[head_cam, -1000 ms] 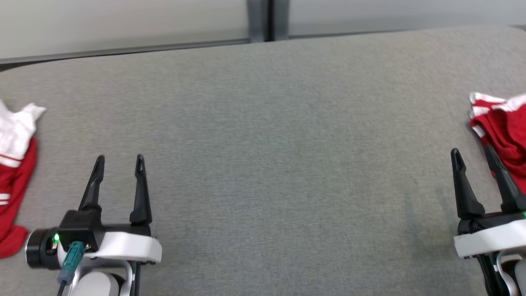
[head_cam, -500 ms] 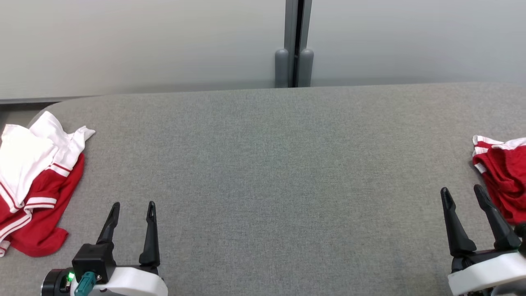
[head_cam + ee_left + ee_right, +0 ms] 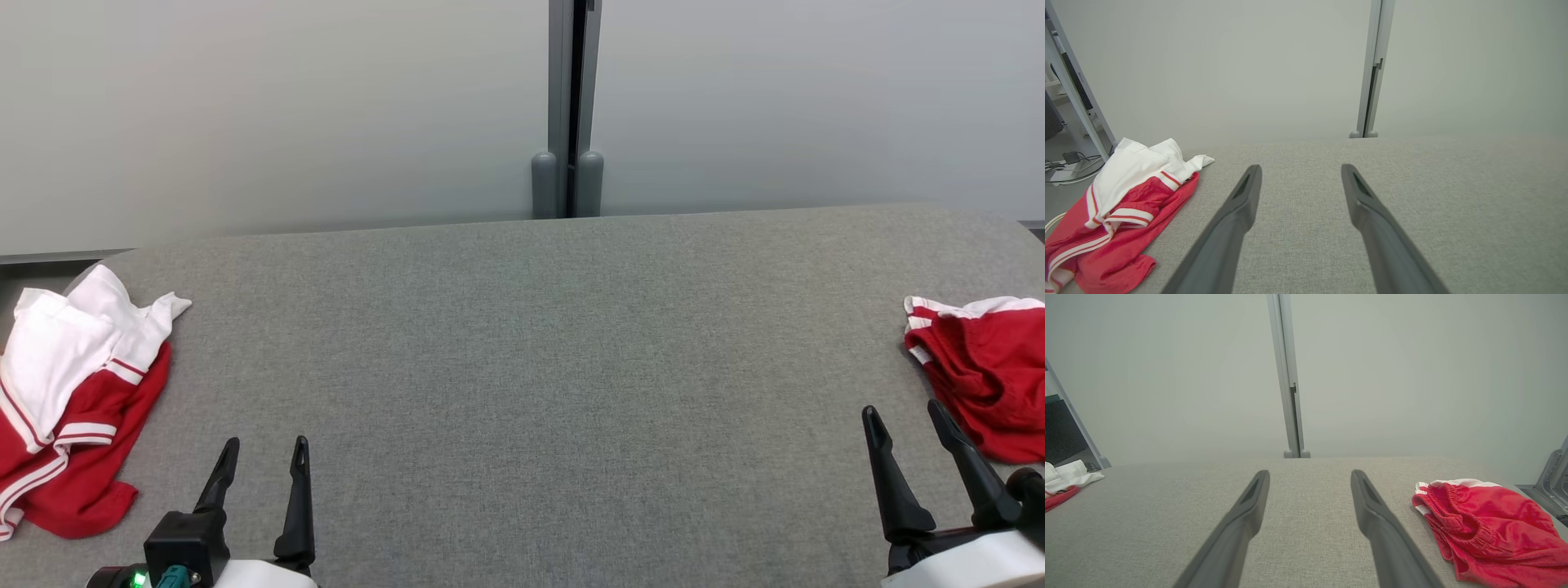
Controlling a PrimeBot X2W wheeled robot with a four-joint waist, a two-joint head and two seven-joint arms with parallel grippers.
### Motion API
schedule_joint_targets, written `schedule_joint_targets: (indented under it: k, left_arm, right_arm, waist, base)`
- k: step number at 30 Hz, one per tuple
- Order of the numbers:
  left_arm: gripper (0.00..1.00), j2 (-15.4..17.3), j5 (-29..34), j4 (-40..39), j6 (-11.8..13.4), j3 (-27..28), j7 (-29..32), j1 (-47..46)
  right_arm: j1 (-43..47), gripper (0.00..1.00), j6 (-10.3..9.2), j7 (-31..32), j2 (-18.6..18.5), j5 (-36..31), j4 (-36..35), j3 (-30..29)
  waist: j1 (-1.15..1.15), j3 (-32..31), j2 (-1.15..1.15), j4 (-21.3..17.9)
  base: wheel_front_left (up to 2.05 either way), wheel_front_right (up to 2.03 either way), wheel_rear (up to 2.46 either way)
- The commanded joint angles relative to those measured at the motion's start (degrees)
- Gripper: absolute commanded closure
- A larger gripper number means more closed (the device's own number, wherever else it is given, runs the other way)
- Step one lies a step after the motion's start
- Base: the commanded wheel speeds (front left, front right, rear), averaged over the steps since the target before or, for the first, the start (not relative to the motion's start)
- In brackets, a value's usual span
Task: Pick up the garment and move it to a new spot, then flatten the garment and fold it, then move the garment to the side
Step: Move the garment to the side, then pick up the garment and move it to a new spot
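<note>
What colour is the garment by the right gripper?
The garment is red, white-trimmed; clearest in right wrist view.

text: none legible | labels: none | numbers: none | signs: none

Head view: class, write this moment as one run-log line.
left gripper open, empty | right gripper open, empty | red-and-white garment crumpled, left end of table | red garment crumpled, right end
</note>
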Motion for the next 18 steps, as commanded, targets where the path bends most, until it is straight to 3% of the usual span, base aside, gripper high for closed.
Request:
schedule_joint_targets:
  k: [1,18]
  left_arm:
    - [0.0,0.4,-0.3,-0.3,0.4,0.0,0.2,0.2]
    - [0.0,0.2,-0.6,-0.6,0.9,-0.7,0.6,-0.6]
  right_arm:
    - [0.6,0.0,-0.02,0.4,0.0,-0.3,-0.5,-0.3]
    - [1.0,0.0,-0.02,1.0,0.3,-0.7,-1.3,-1.1]
  waist:
    - [0.0,-0.1,0.0,0.0]
    - [0.0,-0.5,0.0,0.5]
  base:
    - [0.0,0.0,0.0]
    - [0.0,0.0,0.0]
